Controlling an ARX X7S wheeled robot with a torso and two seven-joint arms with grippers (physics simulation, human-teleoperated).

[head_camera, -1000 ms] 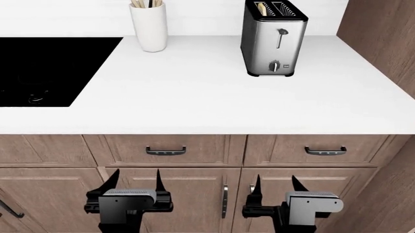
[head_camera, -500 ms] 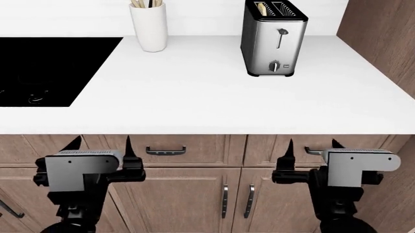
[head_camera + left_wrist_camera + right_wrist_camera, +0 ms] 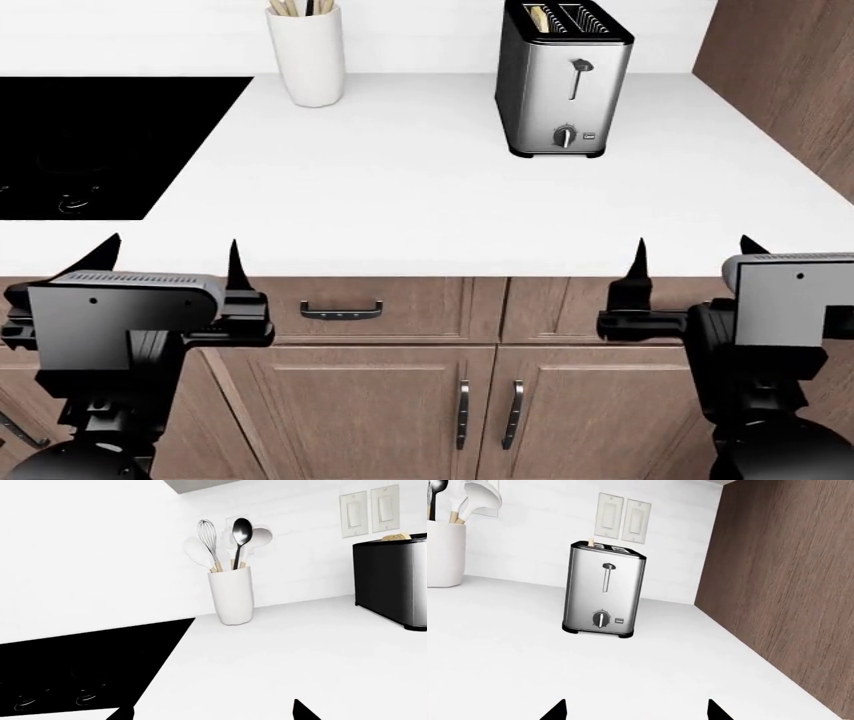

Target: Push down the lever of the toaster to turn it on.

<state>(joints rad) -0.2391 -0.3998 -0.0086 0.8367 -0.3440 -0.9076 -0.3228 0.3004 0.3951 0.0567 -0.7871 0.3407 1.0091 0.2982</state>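
The toaster stands upright at the back right of the white counter, steel sides, black top, bread in its slots. Its small dark lever sits at the top of a vertical slot on the front face, above the round dial. In the right wrist view the toaster faces me with the lever up high. In the left wrist view only its side shows. My left gripper and right gripper are both open and empty, at the counter's front edge, far from the toaster.
A white utensil jar stands at the back middle. A black cooktop fills the left of the counter. A brown wooden panel rises at the right. Drawers and cabinet doors lie below the counter edge.
Both grippers have risen from in front of the cabinet doors to the counter's front edge and spread further apart. The toaster and lever have not moved.
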